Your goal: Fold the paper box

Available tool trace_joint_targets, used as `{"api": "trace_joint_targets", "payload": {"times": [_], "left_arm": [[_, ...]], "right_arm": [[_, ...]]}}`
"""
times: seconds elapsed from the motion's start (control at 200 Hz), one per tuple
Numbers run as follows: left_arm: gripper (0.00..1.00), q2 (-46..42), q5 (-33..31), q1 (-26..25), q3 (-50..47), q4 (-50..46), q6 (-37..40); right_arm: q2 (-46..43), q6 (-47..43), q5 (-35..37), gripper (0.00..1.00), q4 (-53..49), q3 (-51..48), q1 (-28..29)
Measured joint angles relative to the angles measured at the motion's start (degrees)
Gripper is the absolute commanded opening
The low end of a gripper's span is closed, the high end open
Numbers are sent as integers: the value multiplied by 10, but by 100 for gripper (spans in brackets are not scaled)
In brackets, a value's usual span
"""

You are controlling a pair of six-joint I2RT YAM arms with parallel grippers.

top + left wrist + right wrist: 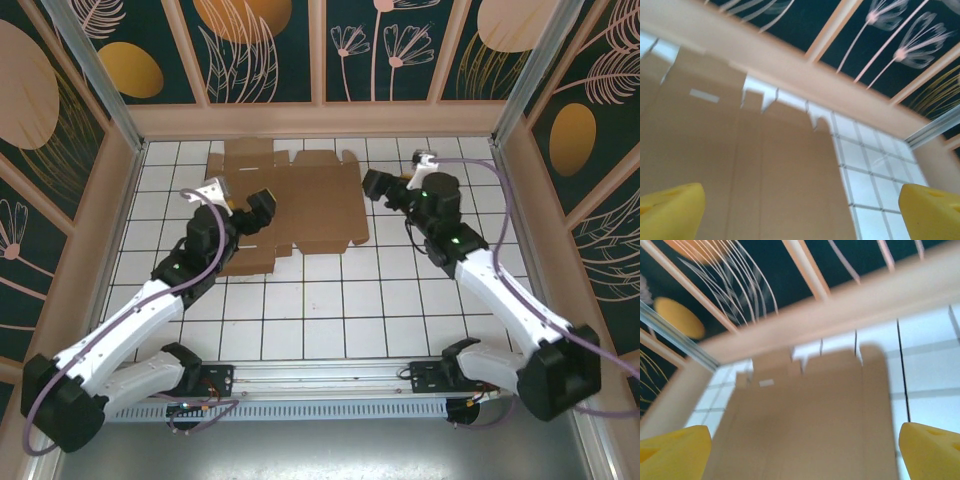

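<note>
Top external view is showing the paper box (pixel 300 205) lying flat and unfolded on the white tiled table (pixel 330 300), toward the far side near the back wall (pixel 320 120), with notched flaps on both its far and near edges. The left gripper (pixel 258 208) is hovering over the sheet's near-left part, well above it and not touching. The right gripper (pixel 376 184) is hanging just beside the sheet's right edge. Both are standing wide open and holding nothing. Left wrist view is looking across the brown sheet past its own yellow fingertips (pixel 670 210), set far apart at the lower corners, and right wrist view is showing its yellow pads (pixel 932 450) spread the same way with the cardboard ahead. Corrugated board like this is probably going to feel light and fairly stiff across its panels while bending readily along the pressed creases, so folding is likely working best at those lines. Its matte surface should be gripping well enough; the likelier trouble is the whole sheet sliding on the smooth tiles when pushed. Lying flat, it is offering no raised edge, so a sensible hold seems to be a side flap's free edge, one finger slipping beneath while the other arm is pressing on the middle panel. Hard pinching risks crushing the board or tearing the thin tabs.
</note>
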Motion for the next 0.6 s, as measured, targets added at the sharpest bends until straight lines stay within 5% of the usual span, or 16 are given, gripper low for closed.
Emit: {"api": "trace_joint_targets", "payload": {"times": [0.115,0.23,0.34,0.475,0.6], "left_arm": [[24,81,21,10,9,1,-30],[0,157,45,33,30,4,-59],[0,205,60,58,33,28,-107],[0,284,71,81,75,32,-137],[0,361,64,85,160,-11,-138]], "right_arm": [[122,0,7,99,-43,54,29],[225,-16,13,88,-57,101,46],[298,-37,9,55,-60,142,44],[399,-49,-3,1,-68,234,32],[462,-61,-5,0,-84,290,12]]}}
